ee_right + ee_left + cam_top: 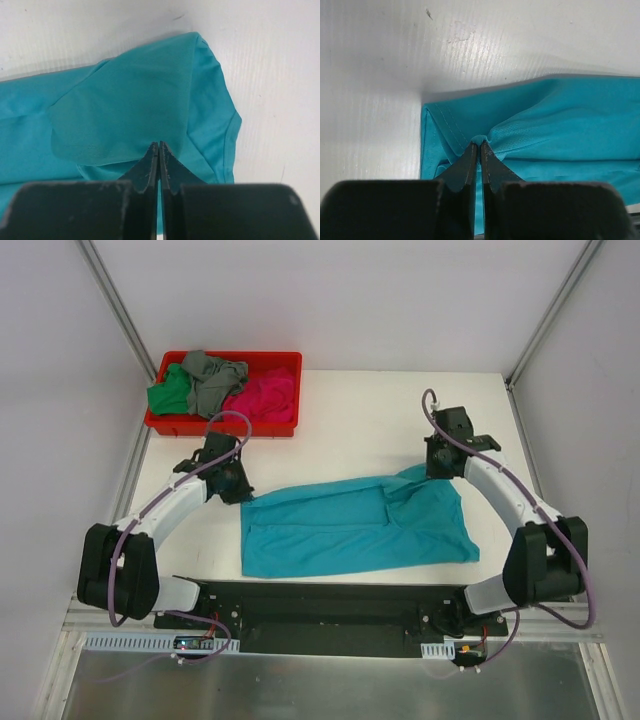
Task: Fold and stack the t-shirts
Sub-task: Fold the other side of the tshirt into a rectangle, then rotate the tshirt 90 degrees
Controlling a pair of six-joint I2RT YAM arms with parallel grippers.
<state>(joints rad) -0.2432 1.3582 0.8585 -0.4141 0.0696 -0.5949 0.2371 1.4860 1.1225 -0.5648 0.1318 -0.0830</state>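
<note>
A teal t-shirt (355,525) lies spread across the middle of the white table. My left gripper (240,490) is at its far-left corner, and in the left wrist view the gripper (479,143) is shut on a pinched fold of the teal t-shirt (560,125). My right gripper (435,468) is at the shirt's far-right corner. In the right wrist view the gripper (159,145) is shut on the edge of the teal t-shirt (130,100), where a flap lies folded over. A green t-shirt (168,395), a grey t-shirt (212,378) and a magenta-pink t-shirt (262,395) lie crumpled in the bin.
A red plastic bin (230,356) stands at the table's back left, just beyond my left gripper. The white table (380,420) is bounded by frame posts and walls at the left, right and back. A black base strip runs along the near edge.
</note>
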